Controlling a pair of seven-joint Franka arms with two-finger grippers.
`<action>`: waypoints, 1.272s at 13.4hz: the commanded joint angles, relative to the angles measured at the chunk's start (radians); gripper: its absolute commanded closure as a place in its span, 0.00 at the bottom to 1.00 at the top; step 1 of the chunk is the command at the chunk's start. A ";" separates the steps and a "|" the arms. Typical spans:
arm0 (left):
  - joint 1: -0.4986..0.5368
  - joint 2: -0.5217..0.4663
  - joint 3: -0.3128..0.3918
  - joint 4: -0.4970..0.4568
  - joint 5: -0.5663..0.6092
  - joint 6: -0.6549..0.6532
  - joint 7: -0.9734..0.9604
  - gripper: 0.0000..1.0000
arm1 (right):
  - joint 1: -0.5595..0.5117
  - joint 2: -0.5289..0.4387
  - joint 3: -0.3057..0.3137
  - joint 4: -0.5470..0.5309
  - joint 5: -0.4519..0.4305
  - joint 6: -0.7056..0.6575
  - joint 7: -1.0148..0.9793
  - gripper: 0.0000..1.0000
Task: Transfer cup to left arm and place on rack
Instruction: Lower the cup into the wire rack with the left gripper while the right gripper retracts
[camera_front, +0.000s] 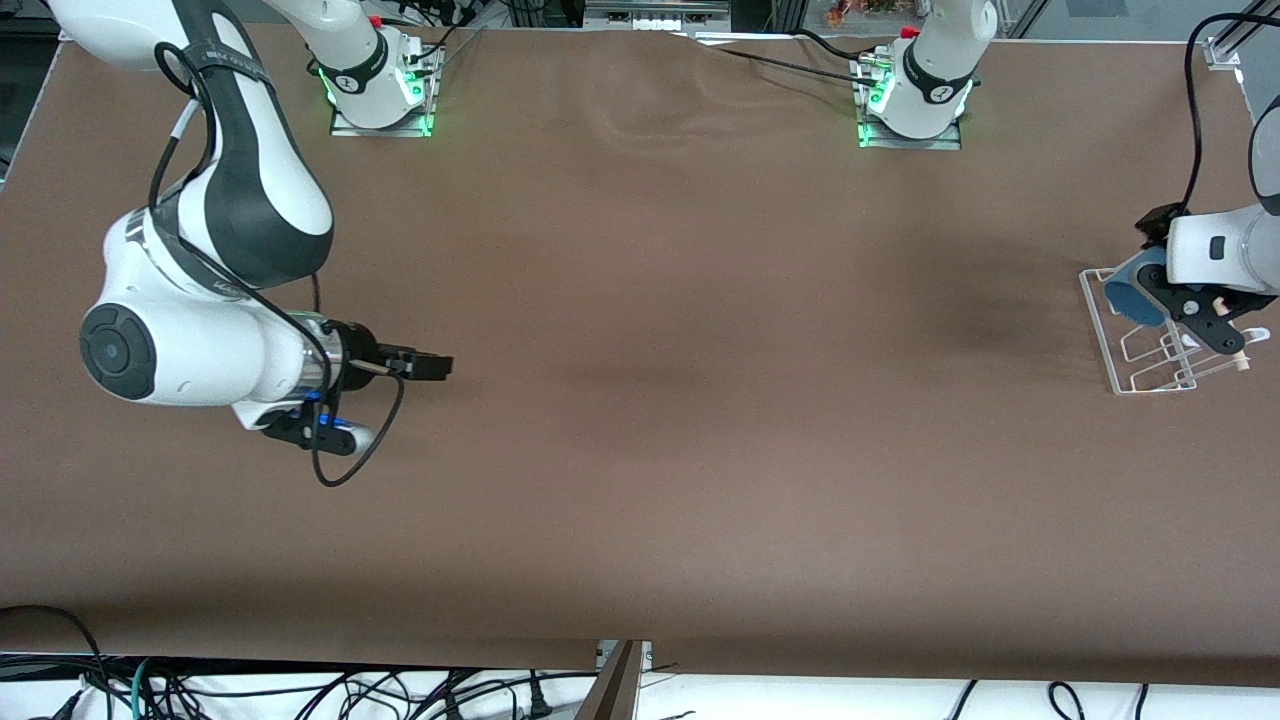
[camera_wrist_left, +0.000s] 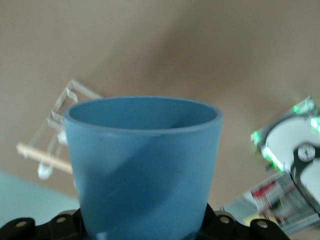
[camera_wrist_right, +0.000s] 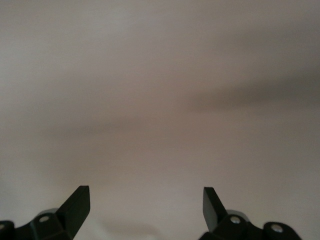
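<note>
The blue cup (camera_wrist_left: 144, 167) is in the left gripper (camera_front: 1150, 290), up in the air over the rack (camera_front: 1150, 378) at the left arm's end of the table (camera_front: 640, 450). The gripper pinches the cup low down, near its bottom, and the open top points away from the wrist. In the left wrist view the cup fills most of the picture, and the rack with its pale wooden stick (camera_wrist_left: 42, 157) shows past it.

The cup looks like smooth plastic. It is probably light and stiff, so it should not bend much when squeezed. It has no handle, and its sides slope, so it may slip if the squeeze is weak. Holding it near the bottom seems like a good spot, because that leaves the open top free to go over a peg. The rack is thin wire and looks light too, so a bump could push it along the table.

The right gripper (camera_front: 425, 365) has its fingers spread wide and holds nothing. It is moving above the table at the right arm's end.
</note>
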 joint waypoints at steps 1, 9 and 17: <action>0.016 0.090 -0.016 0.023 0.175 -0.163 -0.029 1.00 | -0.007 -0.049 -0.067 -0.010 -0.043 -0.036 -0.009 0.00; 0.031 0.322 -0.013 -0.013 0.408 -0.439 -0.207 1.00 | -0.017 -0.318 -0.182 -0.230 -0.235 -0.018 -0.311 0.00; 0.098 0.423 -0.014 -0.033 0.458 -0.446 -0.252 1.00 | -0.048 -0.517 -0.167 -0.346 -0.256 0.024 -0.326 0.00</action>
